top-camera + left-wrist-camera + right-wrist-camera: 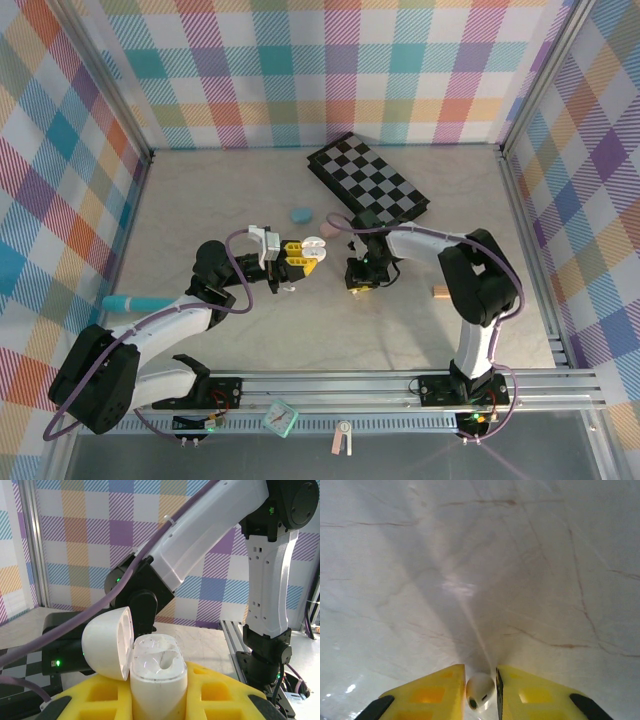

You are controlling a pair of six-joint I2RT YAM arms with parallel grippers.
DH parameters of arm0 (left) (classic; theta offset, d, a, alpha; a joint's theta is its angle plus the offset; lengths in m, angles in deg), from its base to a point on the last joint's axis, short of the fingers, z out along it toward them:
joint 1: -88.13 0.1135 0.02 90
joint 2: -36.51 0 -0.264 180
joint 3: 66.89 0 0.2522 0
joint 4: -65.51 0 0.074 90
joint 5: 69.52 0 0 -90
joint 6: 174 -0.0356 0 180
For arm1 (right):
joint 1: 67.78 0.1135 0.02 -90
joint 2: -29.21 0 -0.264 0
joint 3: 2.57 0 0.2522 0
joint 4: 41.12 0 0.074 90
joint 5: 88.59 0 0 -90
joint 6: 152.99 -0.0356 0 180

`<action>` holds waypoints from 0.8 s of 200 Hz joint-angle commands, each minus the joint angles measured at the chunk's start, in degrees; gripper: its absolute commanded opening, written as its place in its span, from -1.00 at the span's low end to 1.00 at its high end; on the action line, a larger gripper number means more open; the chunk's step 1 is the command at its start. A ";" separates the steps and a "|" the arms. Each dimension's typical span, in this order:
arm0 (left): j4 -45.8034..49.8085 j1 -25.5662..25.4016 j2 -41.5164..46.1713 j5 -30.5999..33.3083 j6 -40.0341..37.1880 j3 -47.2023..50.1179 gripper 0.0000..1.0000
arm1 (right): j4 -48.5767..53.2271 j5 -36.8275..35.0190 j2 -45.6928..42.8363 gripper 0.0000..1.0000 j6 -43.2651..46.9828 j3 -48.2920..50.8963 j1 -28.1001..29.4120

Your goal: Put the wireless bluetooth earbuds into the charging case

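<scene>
White pebble-shaped plastic charging case (312,245) sits in the left gripper (305,256) from above; the right gripper (358,288) points down nearby. Left wrist: yellow fingers (95,702) clamp the case, lid (107,642) open. Right wrist: fingers pinch a tiny white earbud (480,690) at the marbled tabletop (520,555).

White charging case (159,680) upright between my left fingers (220,692), lid (107,645) hinged open. White earbud (480,690) pinched between my right fingertips (432,692).
</scene>
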 commanded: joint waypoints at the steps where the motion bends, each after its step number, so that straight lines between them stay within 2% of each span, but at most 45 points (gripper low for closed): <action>1: 0.31 0.32 1.85 -1.36 -1.53 -1.05 -1.00 | 3.61 -1.61 2.08 -0.51 1.26 -2.00 -0.39; 34: 0.15 0.33 1.68 -1.32 -1.57 -1.08 -1.00 | 6.27 -4.51 3.22 -0.48 2.98 -5.85 -0.58; 61: 0.92 0.40 1.88 -0.74 -1.65 -1.07 -1.00 | 6.87 -4.07 3.25 -0.51 3.88 -7.11 -0.58; 101: 1.69 0.33 1.72 -0.53 -2.15 -1.22 -1.00 | 5.72 -1.34 0.42 -0.41 3.06 -5.09 -0.58; 160: 1.82 0.32 1.35 -0.49 -2.51 -1.77 -1.00 | 1.30 7.35 -1.89 -0.36 0.26 0.38 0.05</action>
